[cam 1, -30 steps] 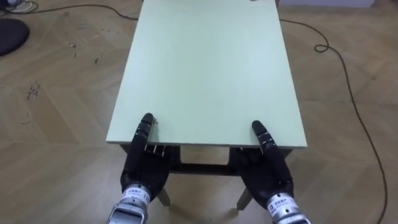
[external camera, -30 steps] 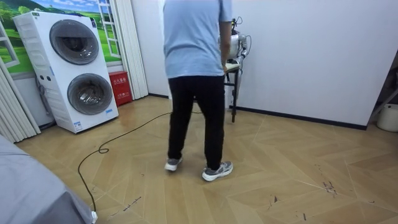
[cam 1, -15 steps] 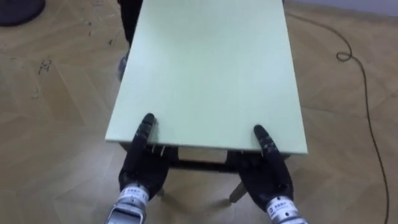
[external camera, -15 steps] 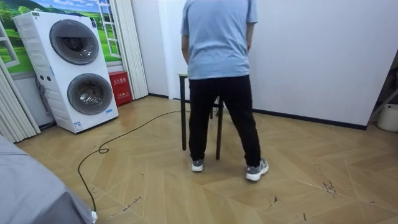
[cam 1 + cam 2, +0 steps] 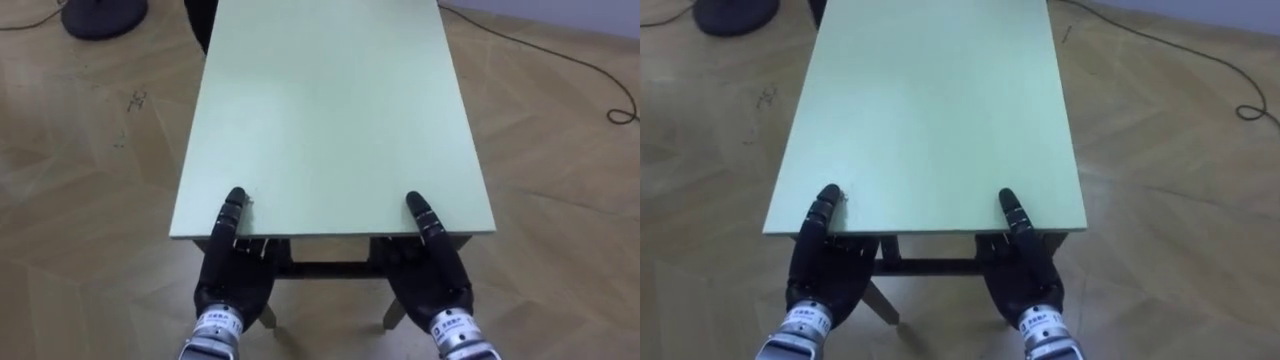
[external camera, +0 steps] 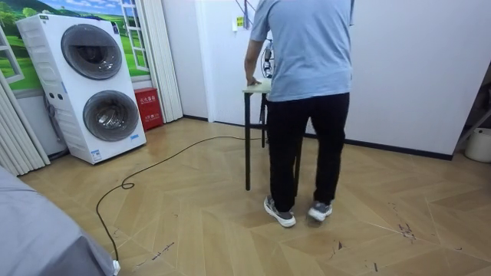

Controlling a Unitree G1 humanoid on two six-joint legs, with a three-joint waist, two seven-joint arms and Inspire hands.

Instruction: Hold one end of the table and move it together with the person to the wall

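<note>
A pale green table (image 5: 330,110) with dark legs stretches away from me in the eye views. My left hand (image 5: 232,275) and right hand (image 5: 432,275) hold its near edge, each with the thumb on top and the fingers curled under the board. In the room view a person (image 6: 307,92) in a light blue shirt and black trousers stands with their back to the camera. One of the person's hands is on the table's corner (image 6: 255,86). The person's body hides most of me.
A stacked washer and dryer (image 6: 96,84) and a red box (image 6: 147,107) stand at the room view's left. A black cable (image 6: 153,165) runs over the wooden floor. A dark round base (image 5: 100,15) lies left of the table, and another cable (image 5: 600,75) lies to its right.
The person and the table have moved towards the room view's right. The floor under the table has shifted in the eye view. Both my hands keep their hold on the near edge.
</note>
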